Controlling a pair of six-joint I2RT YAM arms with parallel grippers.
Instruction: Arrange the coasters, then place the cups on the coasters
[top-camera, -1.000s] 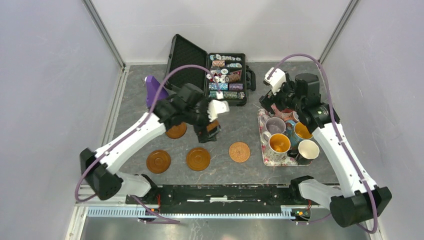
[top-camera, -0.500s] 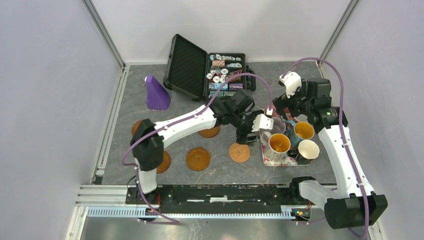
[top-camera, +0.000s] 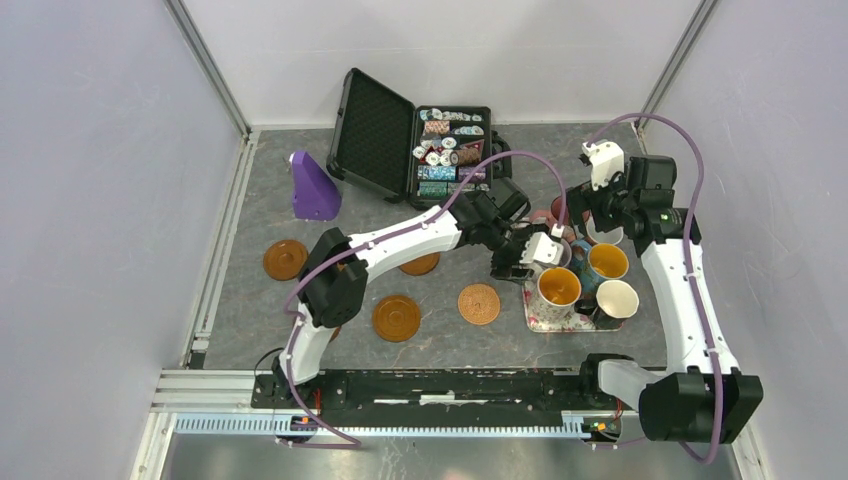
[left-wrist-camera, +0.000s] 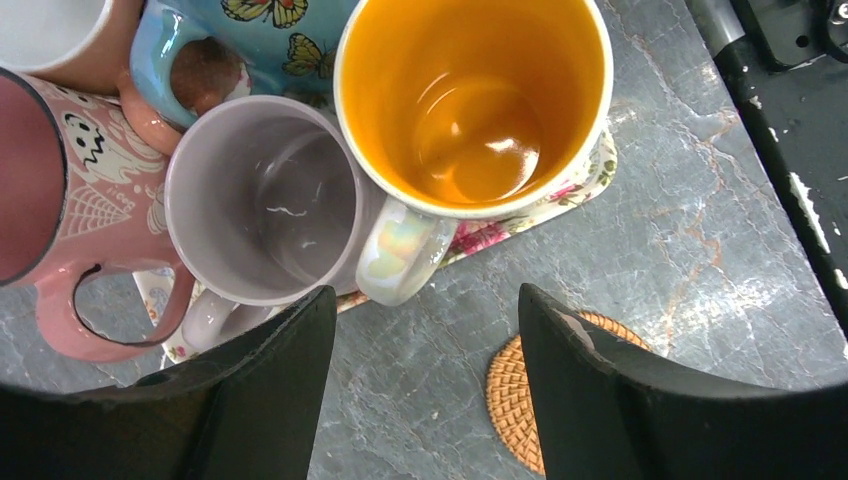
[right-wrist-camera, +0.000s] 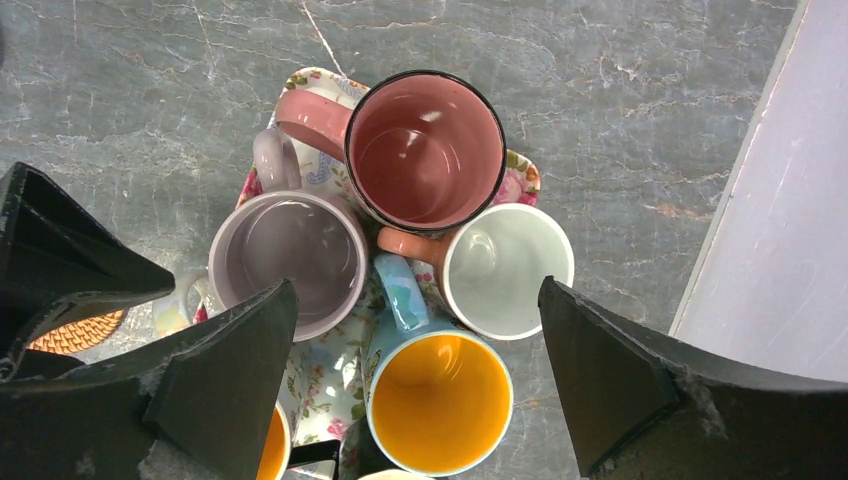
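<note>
**Q:** Why does the left gripper (left-wrist-camera: 422, 300) face the pearly handle of the glossy floral ceramic mug with the orange interior (left-wrist-camera: 472, 100)?

**A:** Probably to lift it by that loop. Its fingers stand spread, pinching nothing. The right gripper (right-wrist-camera: 415, 290), wider open and empty, hovers over the smooth ceramic cups (right-wrist-camera: 425, 150), packed rim to rim on the rectangular floral tray (right-wrist-camera: 325, 385).

**Q:** And the round brown wooden coasters (top-camera: 396, 317)?

**A:** Glossy and rimmed, they lie spaced apart on the grey marbled tabletop (top-camera: 250, 310), left of the tray. The woven orange-tan disc (top-camera: 479, 303) lies nearest it. No cup sits on a coaster yet.
</note>
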